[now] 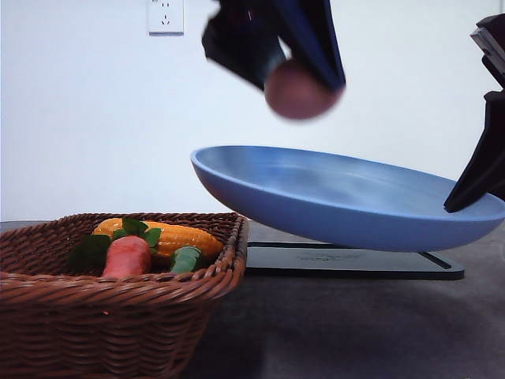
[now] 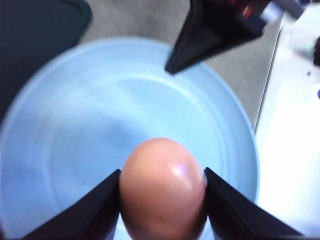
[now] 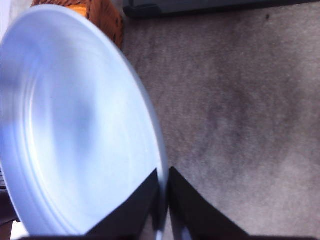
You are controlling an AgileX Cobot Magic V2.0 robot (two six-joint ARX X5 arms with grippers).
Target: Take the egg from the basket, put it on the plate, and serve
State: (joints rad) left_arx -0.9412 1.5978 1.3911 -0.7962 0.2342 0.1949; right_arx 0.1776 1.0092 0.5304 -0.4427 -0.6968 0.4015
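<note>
A pinkish-tan egg [image 1: 298,90] hangs in the air above the light-blue plate [image 1: 347,197], with my left gripper [image 1: 304,75] shut on it. In the left wrist view the egg [image 2: 162,187] sits between the black fingers [image 2: 100,205], directly over the plate's bowl [image 2: 100,130]. My right gripper [image 1: 465,197] is shut on the plate's right rim and holds it lifted and tilted above the table. The right wrist view shows the fingers [image 3: 145,200] pinching the plate's rim [image 3: 150,130]. The brown wicker basket [image 1: 118,316] stands at the front left.
In the basket lie an orange-red carrot [image 1: 126,257] with green leaves and a yellow corn cob [image 1: 170,235]. A flat black tray [image 1: 355,260] lies on the dark table under the lifted plate. A white wall with a socket [image 1: 166,16] is behind.
</note>
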